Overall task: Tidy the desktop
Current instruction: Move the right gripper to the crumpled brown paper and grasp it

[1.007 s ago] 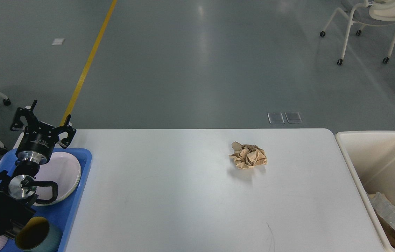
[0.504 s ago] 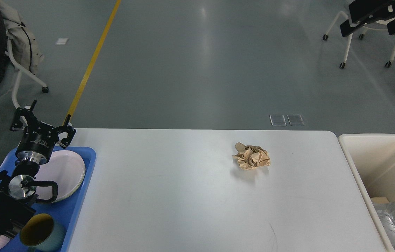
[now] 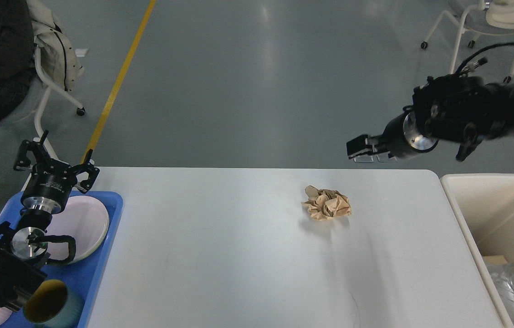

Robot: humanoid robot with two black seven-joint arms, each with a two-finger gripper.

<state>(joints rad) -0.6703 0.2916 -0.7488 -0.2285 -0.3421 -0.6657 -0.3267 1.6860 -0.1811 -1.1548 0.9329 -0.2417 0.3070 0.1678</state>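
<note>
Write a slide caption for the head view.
Right pincer above the desktop near crumpled brown paper; left pincer open.

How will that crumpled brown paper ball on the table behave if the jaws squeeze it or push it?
The crumpled brown paper ball looks loosely wadded, so it will probably compress and feel very light. Its irregular folds suggest it would skid or tumble across the smooth white desktop rather than roll straight.

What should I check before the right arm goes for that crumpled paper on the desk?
1. Crumpled paper free on the desktop, nothing touching it: ok.
2. Right tool above and beyond the paper, apart from it: ok.
3. Right tool open: cannot tell, seen side-on.
4. Cream bin has room: ok.
5. Left tool open, over the blue tray, out of the way: ok.
</note>
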